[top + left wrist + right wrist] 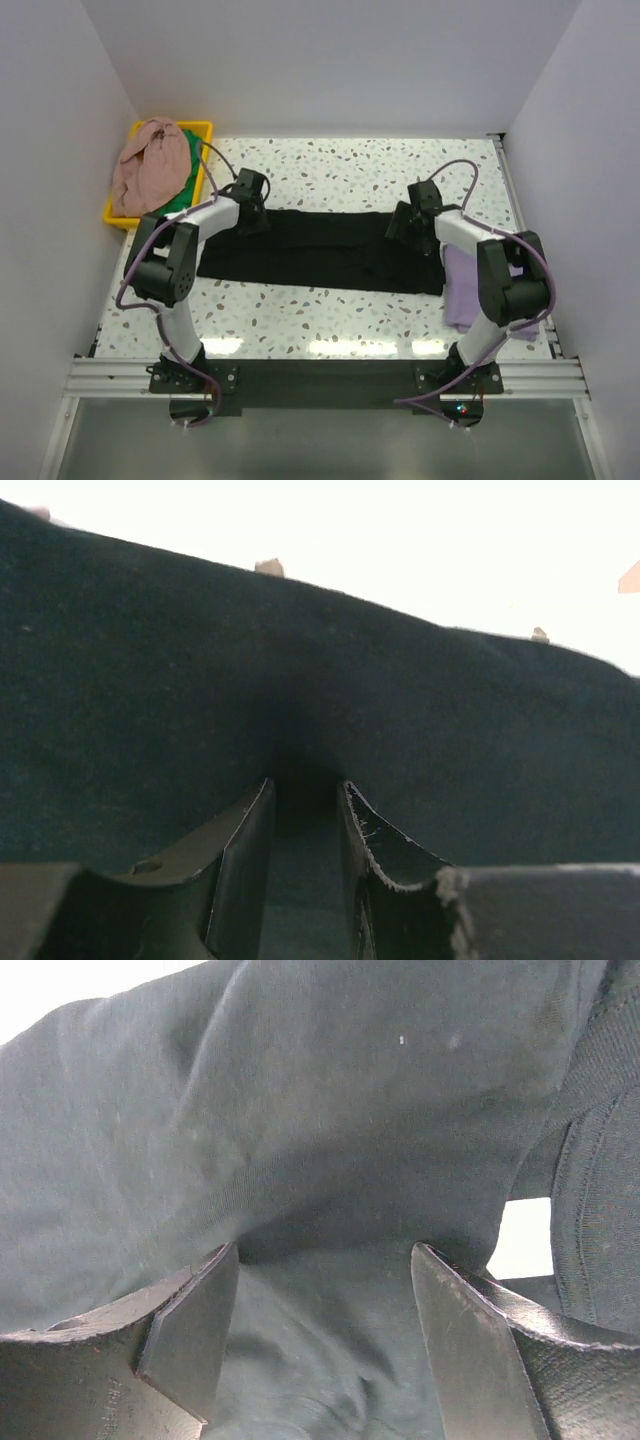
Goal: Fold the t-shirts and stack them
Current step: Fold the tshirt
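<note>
Pincers, top view: my left pincer point(250, 218) and right pincer point(405, 228) over the black t-shirt point(320, 252), a half-folded band on the bench point(330, 170).
Done: lavender t-shirt point(460, 290), seemingly folded.
Waiting: pink t-shirt point(150, 165), green t-shirt point(181, 197), in the yellow bin point(205, 127).
Left wrist: jaws narrow on cloth; grip unclear.
Right wrist: jaws released, cloth slack between.

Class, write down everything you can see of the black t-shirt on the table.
The black t-shirt is soft, matte knit cloth, folded into a long band lying flat across the speckled table. The left gripper is well in from its left edge, the right gripper near its right end; cloth lies between the fingers of both. Its right end appears to touch the lavender t-shirt.
</note>
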Motion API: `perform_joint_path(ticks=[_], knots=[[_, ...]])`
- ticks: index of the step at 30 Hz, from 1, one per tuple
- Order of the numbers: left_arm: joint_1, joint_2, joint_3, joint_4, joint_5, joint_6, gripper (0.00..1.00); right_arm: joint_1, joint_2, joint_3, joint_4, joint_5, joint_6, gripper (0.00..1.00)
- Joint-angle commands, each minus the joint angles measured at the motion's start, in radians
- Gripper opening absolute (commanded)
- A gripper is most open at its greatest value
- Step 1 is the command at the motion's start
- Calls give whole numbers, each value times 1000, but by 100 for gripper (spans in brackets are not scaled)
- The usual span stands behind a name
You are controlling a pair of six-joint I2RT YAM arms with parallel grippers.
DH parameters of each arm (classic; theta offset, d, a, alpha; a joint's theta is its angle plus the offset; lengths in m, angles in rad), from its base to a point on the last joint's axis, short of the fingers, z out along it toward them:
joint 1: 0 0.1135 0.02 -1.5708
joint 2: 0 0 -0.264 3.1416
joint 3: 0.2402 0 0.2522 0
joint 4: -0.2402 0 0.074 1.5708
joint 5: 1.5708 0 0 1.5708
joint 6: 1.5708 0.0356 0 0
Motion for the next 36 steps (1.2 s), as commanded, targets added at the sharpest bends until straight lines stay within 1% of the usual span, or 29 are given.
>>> perform_joint_path(ticks=[1,4,5,7,9,10,11,12,13,14,15,16,17,18,19,20,21,22,23,24,26,28,30,31,33,34,36], knots=[[1,-48,-112,-48,68,-39,36,-10,122,128,-11,21,-36,73],[-2,-120,-214,-20,129,-76,34,-10,237,263,-48,30,-74,73],[-5,-140,-275,-8,145,-85,34,-12,273,300,-54,35,-86,73],[-11,-199,-336,14,183,-120,34,-12,366,416,-91,54,-123,74],[-21,-275,-443,58,239,-154,33,-10,421,534,-100,35,-167,74],[-30,-301,-483,77,257,-197,33,-12,481,573,-105,27,-175,74],[-43,-327,-553,93,270,-223,34,-10,507,652,-108,15,-181,74],[-83,-370,-586,130,302,-254,34,-10,539,689,-103,-5,-198,74],[-111,-389,-618,150,316,-321,34,-7,593,728,-100,-27,-204,74],[-176,-406,-671,172,327,-362,37,-5,622,804,-96,-53,-215,74],[-209,-435,-698,242,365,-407,38,-2,651,844,-99,-53,-221,75],[-238,-446,-724,289,388,-492,39,5,679,889,-108,-88,-229,75],[-285,-452,-759,342,411,-530,41,10,745,996,-147,-106,-246,76],[-304,-453,-765,438,442,-557,42,13,776,1056,-169,-140,-258,77],[-315,-446,-758,460,451,-577,43,22,811,1113,-187,-149,-269,79],[-321,-438,-723,469,455,-565,47,25,861,1212,-203,-157,-278,80],[-321,-427,-695,448,450,-546,48,28,886,1258,-230,-183,-287,83],[-321,-424,-664,415,433,-494,53,28,902,1300,-244,-194,-289,85],[-318,-426,-614,397,418,-466,56,28,917,1363,-264,-197,-290,87],[-318,-436,-595,350,409,-440,56,27,913,1378,-267,-199,-292,91],[-317,-453,-545,302,378,-375,57,27,882,1374,-257,-189,-296,94],[-317,-487,-523,224,308,-320,57,27,813,1351,-249,-162,-295,96],[-317,-530,-511,155,230,-289,54,27,758,1299,-241,-137,-286,96],[-317,-542,-511,137,206,-268,53,27,700,1278,-243,-120,-278,96],[-317,-573,-509,92,157,-246,47,27,646,1204,-249,-81,-249,96],[-317,-578,-500,74,157,-225,45,27,597,1172,-249,-70,-237,96],[-317,-588,-491,17,97,-203,44,25,543,1068,-243,-57,-201,95]])
